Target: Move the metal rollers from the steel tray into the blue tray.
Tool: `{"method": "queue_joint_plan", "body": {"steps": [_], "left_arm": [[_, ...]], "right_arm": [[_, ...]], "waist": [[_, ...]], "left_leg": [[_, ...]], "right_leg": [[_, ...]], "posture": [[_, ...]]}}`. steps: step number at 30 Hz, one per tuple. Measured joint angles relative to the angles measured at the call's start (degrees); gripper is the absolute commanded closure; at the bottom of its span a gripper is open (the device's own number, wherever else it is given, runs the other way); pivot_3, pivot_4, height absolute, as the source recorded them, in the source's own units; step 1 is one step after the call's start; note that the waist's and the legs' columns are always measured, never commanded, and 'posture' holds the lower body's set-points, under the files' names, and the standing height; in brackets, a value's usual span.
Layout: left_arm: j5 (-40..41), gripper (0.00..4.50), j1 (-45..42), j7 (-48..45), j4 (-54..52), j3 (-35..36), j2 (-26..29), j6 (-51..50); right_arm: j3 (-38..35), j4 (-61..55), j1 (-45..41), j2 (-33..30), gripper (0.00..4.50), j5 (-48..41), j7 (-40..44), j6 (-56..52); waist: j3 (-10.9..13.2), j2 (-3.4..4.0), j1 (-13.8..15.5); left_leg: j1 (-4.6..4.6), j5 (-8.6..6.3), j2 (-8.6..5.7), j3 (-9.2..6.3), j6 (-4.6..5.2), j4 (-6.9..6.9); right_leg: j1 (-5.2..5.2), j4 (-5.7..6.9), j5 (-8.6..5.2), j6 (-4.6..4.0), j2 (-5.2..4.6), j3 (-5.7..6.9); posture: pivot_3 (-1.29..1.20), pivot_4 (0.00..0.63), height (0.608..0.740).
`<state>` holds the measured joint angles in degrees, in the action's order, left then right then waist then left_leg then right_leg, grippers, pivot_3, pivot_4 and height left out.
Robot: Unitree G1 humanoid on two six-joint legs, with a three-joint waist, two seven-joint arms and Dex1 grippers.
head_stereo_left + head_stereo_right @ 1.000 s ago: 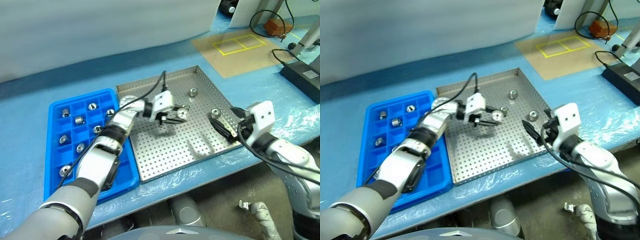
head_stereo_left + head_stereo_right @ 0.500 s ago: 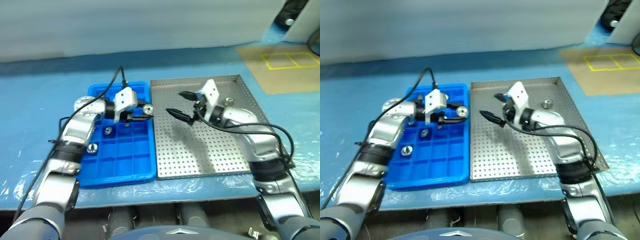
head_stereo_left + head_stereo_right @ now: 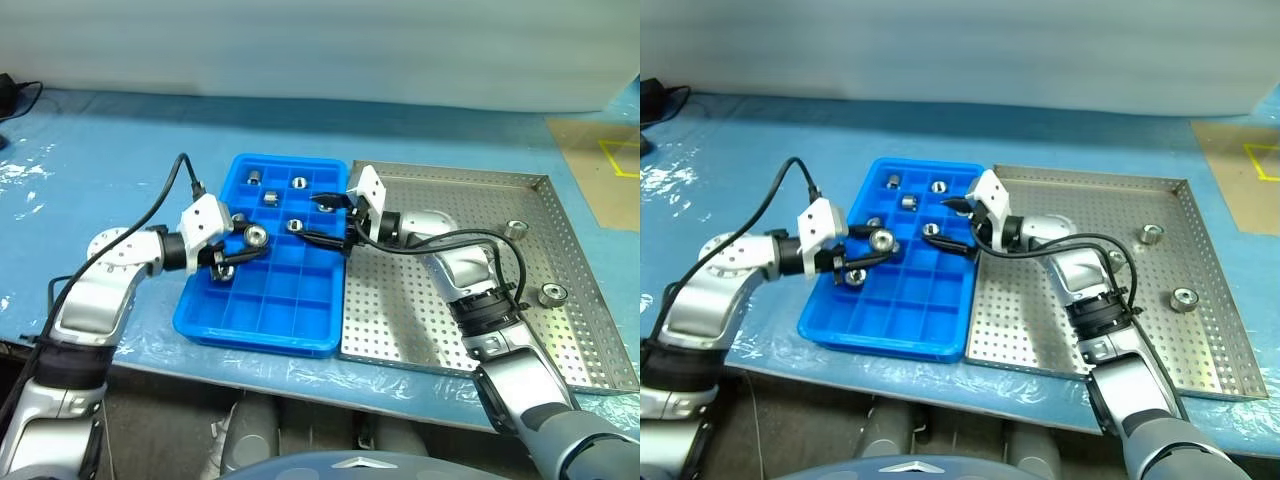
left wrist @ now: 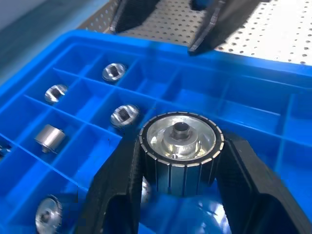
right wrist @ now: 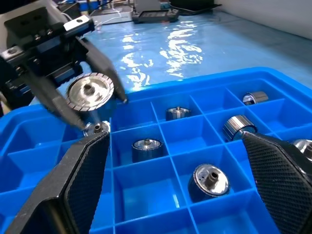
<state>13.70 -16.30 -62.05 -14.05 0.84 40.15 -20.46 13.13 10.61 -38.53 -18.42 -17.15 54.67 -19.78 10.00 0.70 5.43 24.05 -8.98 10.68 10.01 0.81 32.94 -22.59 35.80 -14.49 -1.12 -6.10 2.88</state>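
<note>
Left wrist view: left claw [image 4: 180,168] clamped on one roller [image 4: 181,145], both black fingers tight against its ribbed sides, hub face toward the lens. Hangs above the blue tray [image 3: 300,325], over an empty compartment near the tray's middle; not touching the tray floor. A second ago same claw over the steel tray [image 3: 520,345] with the roller; now carried across to the blue tray, whole picture also swung, so camera moved too. Meaning for the task: transfer nearly done for this piece, release into a free cell looks like the step in hand, judged from height and placement.

Right claw [image 3: 325,220] spread wide, nothing between its fingers, reaching in over the blue tray's edge nearest the steel tray, opposite the left claw, apart from it. A second ago out at the steel tray's far right side; now swung over toward the blue tray.

Outward: several metal rollers [image 5: 208,179] already sitting in compartments, one per cell. Three more rollers [image 3: 552,294] left on the steel tray, two near its right rim, well apart from both claws. Both trays side by side on the blue-covered tabletop [image 3: 100,150].

No brand, label or readable writing anywhere.
</note>
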Motion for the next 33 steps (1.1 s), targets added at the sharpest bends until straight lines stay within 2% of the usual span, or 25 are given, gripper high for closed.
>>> {"method": "queue_joint_plan", "body": {"steps": [13, 23, 25, 28, 33], "left_arm": [[6.65, 2.77, 12.45, -1.97, -8.72, 3.3, 8.24, -4.97], [3.09, 2.77, 15.92, -3.4, -3.38, 1.14, 9.52, 3.11], [3.06, 2.03, 15.48, -4.3, -2.26, 0.91, 9.74, 4.4], [2.93, 1.17, 14.08, -4.73, -0.45, 0.83, 9.75, 5.53], [1.93, 1.17, 11.61, -4.64, 0.66, -1.5, 9.4, 6.09]], "right_arm": [[0.2, 0.65, -0.05, 1.05, 0.0, 2.26, 2.68, 0.65], [0.17, 1.45, -0.05, 1.34, 0.0, 2.77, 3.0, 0.96], [0.17, 1.45, -0.04, 1.34, 0.0, 2.78, 2.94, 0.96], [0.11, 1.45, -0.01, 1.31, 0.0, 2.83, 2.65, 0.95], [-0.05, 1.41, 0.21, 1.19, 0.0, 2.86, 2.48, 0.95]], "waist": [[-0.01, -0.01, 0.27], [-0.02, -0.03, 0.25], [-0.02, -0.03, 0.22], [-0.02, -0.03, 0.17], [-0.02, -0.03, 0.19]], "left_leg": [[-0.07, 0.34, 0.37, -0.03, -0.57, -0.42], [-0.32, 0.59, 0.79, -0.03, -0.97, -0.72], [-0.36, 0.61, 0.83, -0.02, -1.01, -0.76], [-0.4, 0.63, 0.87, -0.01, -1.04, -0.78], [-0.39, 0.67, 0.86, 0.0, -1.11, -0.78]], "right_leg": [[-0.21, -0.01, -0.01, -0.25, 0.53, -0.04], [-0.23, 0.0, 0.01, -0.57, 1.0, -0.05], [-0.23, 0.02, -0.02, -0.63, 1.06, -0.06], [-0.23, 0.06, -0.06, -0.7, 1.09, -0.06], [-0.23, 0.07, -0.06, -0.71, 1.08, -0.07]], "posture": [[0.2, 0.15, 0.74], [0.18, 0.15, 0.74], [0.17, 0.15, 0.74], [0.16, 0.15, 0.74], [0.15, 0.15, 0.74]]}}
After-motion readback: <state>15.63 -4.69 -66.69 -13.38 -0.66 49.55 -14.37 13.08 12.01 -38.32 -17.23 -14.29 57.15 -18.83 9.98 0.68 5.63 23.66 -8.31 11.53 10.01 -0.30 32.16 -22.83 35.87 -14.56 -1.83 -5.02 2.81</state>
